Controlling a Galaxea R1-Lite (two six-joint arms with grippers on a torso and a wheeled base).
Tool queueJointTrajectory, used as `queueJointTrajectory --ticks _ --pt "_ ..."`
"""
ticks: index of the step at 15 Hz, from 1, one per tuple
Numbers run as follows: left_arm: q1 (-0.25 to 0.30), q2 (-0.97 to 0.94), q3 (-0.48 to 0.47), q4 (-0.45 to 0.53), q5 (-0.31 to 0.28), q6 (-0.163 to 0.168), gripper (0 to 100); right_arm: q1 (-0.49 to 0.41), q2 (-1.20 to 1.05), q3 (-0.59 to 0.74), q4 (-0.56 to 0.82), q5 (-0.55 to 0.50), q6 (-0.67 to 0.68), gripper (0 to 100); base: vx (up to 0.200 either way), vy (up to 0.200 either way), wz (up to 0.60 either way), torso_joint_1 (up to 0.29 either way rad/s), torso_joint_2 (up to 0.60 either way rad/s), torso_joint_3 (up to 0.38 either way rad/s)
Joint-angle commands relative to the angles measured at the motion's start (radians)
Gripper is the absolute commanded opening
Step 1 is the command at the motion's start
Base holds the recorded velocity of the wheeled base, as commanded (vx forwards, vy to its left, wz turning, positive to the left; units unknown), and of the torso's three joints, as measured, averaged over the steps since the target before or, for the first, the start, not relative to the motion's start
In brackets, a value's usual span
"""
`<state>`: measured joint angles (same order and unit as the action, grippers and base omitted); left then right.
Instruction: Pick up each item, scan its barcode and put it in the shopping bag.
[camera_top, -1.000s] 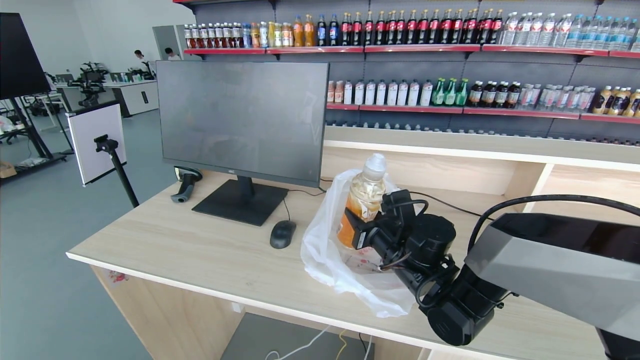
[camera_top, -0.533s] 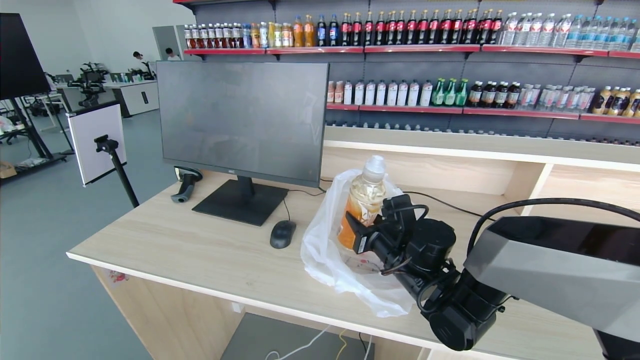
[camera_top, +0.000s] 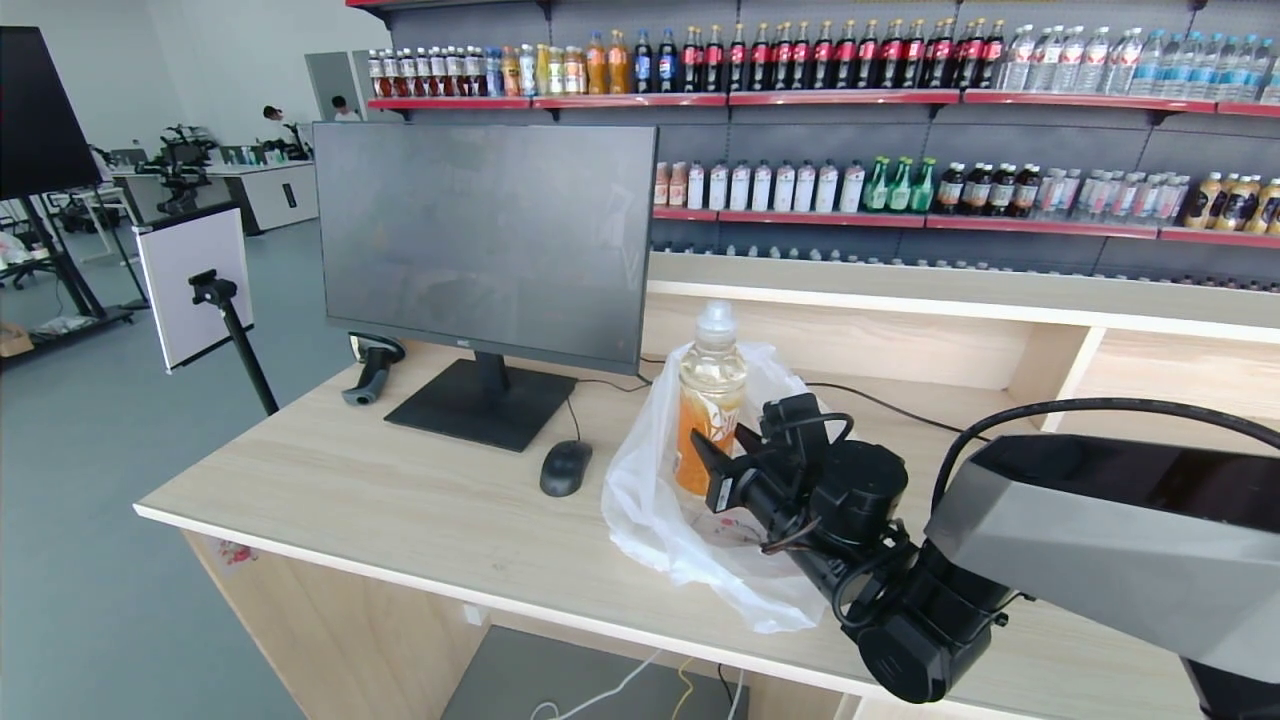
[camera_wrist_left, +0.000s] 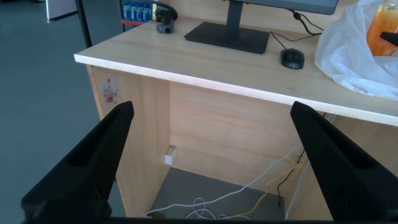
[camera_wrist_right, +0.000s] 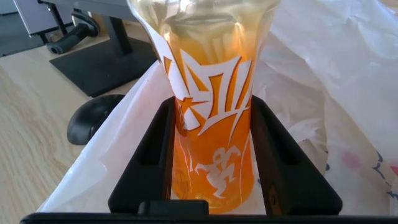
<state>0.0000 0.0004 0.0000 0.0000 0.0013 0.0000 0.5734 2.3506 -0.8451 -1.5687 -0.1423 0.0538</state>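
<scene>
A clear bottle (camera_top: 710, 395) with an orange label and white cap stands upright inside the white plastic shopping bag (camera_top: 650, 500) on the wooden counter (camera_top: 350, 490). My right gripper (camera_top: 716, 462) is at the bag's mouth, shut on the bottle's lower half. In the right wrist view its two black fingers (camera_wrist_right: 160, 143) press both sides of the bottle's (camera_wrist_right: 211, 124) label, with the bag (camera_wrist_right: 323, 93) around them. My left gripper (camera_wrist_left: 211, 112) hangs open and empty, low in front of the counter's front edge (camera_wrist_left: 205, 81).
A monitor (camera_top: 485, 240) stands at the back of the counter, a handheld scanner (camera_top: 372, 372) to its left and a black mouse (camera_top: 566, 467) just left of the bag. Cables run behind the bag. Bottle shelves line the wall beyond.
The bottle has gone from leaning right to standing upright and sits a little further left in the bag. The right gripper stayed nearly in place.
</scene>
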Motion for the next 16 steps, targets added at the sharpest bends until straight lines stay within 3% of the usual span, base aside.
queueJointTrajectory --ticks 1,5,6,12,16 --pt "0.002 0.0 0.0 0.0 0.0 0.0 100 0.0 -0.001 0.0 -0.002 0.0 0.0 0 0.0 0.0 0.0 0.0 0.0 0.0" --pt "0.0 0.001 0.0 0.0 0.0 0.0 100 -0.001 -0.002 0.0 -0.002 0.001 0.0 0 0.0 0.0 0.0 0.0 0.0 0.0" --pt "0.002 0.0 0.0 0.0 0.0 0.0 100 -0.001 -0.002 -0.002 -0.002 0.001 0.0 100 0.0 0.0 0.0 0.0 0.0 0.0" --pt "0.002 0.0 0.0 0.0 0.0 0.0 100 0.002 -0.068 0.047 -0.002 -0.003 0.0 100 0.0 0.0 0.0 0.0 0.0 0.0" --pt "0.0 0.0 0.0 0.0 0.0 0.0 100 0.026 -0.257 0.233 -0.002 -0.003 -0.005 100 0.0 0.0 0.0 0.0 0.0 0.0"
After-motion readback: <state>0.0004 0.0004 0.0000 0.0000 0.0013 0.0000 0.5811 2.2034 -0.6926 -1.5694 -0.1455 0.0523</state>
